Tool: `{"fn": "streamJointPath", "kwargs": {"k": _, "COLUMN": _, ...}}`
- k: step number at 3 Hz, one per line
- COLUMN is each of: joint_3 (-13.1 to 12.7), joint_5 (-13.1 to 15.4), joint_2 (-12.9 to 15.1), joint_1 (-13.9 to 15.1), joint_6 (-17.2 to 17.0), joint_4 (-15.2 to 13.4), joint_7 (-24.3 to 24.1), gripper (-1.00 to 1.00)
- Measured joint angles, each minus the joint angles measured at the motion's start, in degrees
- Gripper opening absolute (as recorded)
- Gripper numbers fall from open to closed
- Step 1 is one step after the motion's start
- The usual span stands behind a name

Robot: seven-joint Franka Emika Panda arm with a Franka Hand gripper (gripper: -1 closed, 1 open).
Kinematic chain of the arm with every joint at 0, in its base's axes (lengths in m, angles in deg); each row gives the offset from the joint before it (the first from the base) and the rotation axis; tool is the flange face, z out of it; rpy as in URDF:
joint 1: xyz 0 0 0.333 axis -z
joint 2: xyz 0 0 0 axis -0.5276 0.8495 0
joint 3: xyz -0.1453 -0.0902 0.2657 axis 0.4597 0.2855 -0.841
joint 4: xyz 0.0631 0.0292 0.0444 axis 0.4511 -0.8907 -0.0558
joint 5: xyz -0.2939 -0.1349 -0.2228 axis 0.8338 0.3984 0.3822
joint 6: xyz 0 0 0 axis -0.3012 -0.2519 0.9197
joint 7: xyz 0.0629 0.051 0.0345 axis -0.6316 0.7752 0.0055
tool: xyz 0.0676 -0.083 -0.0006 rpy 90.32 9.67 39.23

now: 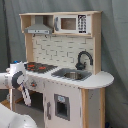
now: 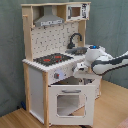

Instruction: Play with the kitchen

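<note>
The task is loose, so progress can only be judged roughly: the end effector (image 2: 80, 70) sits at the front edge of the kitchen (image 2: 55, 75), just beside the band of knobs below the hob (image 2: 52, 59), and the oven door (image 2: 69, 102) under it looks swung slightly out from the body in the second exterior view, though whether it is truly ajar I cannot tell. Nothing else on the toy appears disturbed. If the play is about the knobs or the door, it seems to be at an early, hands-on stage, with most of the kitchen's parts untouched. Whether the end effector's grip is spread or pressed together cannot be told from either view.

The kitchen stands on a wooden floor (image 2: 20, 120) against a grey curtain (image 1: 112, 40). It is a tall toy of white panels framed in pale wood. Its surface carries a black hob with red rings at the first exterior view's left and a grey sink (image 1: 71, 75) with a curved black faucet (image 1: 83, 58) at the first exterior view's right. Behind them rises a white back panel (image 1: 60, 49), and above it sit a grey range hood (image 1: 39, 26) and a small microwave (image 1: 72, 23) under a wooden top shelf. In the first exterior view the robot arm (image 1: 12, 80) reaches in from the first exterior view's left, near the hob corner.
</note>
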Motion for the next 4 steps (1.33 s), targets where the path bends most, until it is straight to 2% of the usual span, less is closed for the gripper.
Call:
{"fn": "streamJointPath", "kwargs": {"k": 1, "joint_3": 0.0, "joint_5": 0.0, "joint_2": 0.2, "joint_1": 0.1, "joint_6": -0.1, "joint_4": 0.0, "joint_7": 0.3, "gripper": -1.00}}
{"fn": "streamJointPath", "kwargs": {"k": 2, "joint_3": 0.0, "joint_5": 0.0, "joint_2": 1.1, "joint_1": 1.1, "joint_6": -1.6, "joint_4": 0.0, "joint_7": 2.3, "gripper": -1.00}}
{"fn": "streamJointPath", "kwargs": {"k": 3, "joint_3": -1.0, "joint_5": 0.1, "joint_2": 1.3, "joint_1": 4.0, "joint_6": -5.6, "joint_4": 0.3, "joint_7": 5.7, "gripper": -1.00}}
{"fn": "streamJointPath", "kwargs": {"k": 4, "joint_3": -4.7, "joint_5": 0.1, "joint_2": 1.3, "joint_1": 8.1, "joint_6": -6.5, "joint_4": 2.2, "joint_7": 5.8, "gripper": -1.00}}
